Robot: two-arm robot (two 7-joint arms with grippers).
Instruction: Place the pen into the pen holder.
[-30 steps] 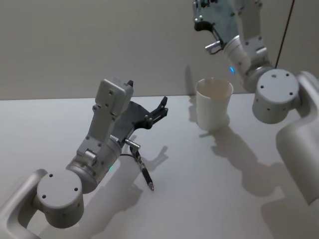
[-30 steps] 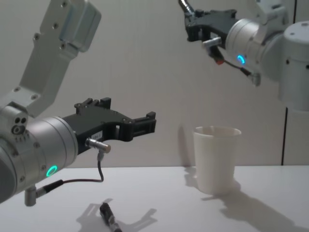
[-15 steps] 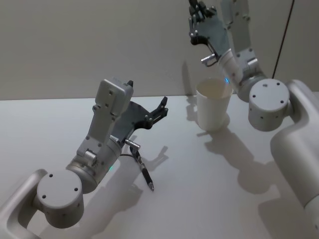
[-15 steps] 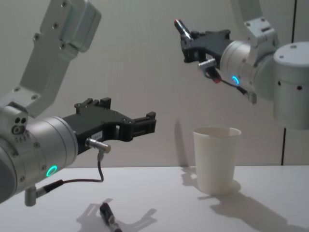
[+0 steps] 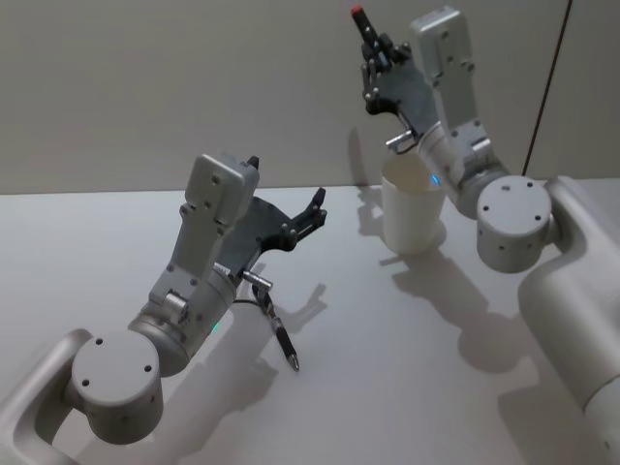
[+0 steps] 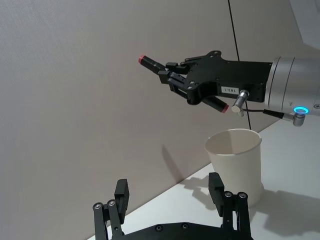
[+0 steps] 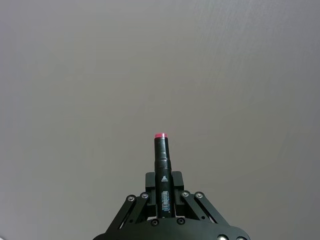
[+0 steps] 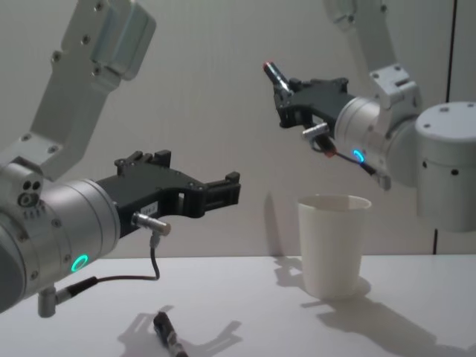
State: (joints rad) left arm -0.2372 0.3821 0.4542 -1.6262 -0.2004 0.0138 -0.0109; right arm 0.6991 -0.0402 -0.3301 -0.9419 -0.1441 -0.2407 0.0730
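Pen point(image 5: 363, 27), red-tipped, is sitting clamped in the right hand point(image 5: 374, 53) above the pen holder point(image 5: 415, 208), far right on the surface point(image 5: 436, 368); the left hand point(image 8: 229, 189) is hovering, fingers apart.

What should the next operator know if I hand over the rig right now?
Right tool: shut on the pen, held higher than the cup, red end tilted up and away from it.
Left tool: open and empty, hovering over the table to the left of the cup.
Cup: upright on the table, no pen sticking out of it.
A dark pen-like stick lies on the table by the left arm.
Done: pen grasped and lifted.
Left: bring it over the cup's opening, tip it down, lower it and release.
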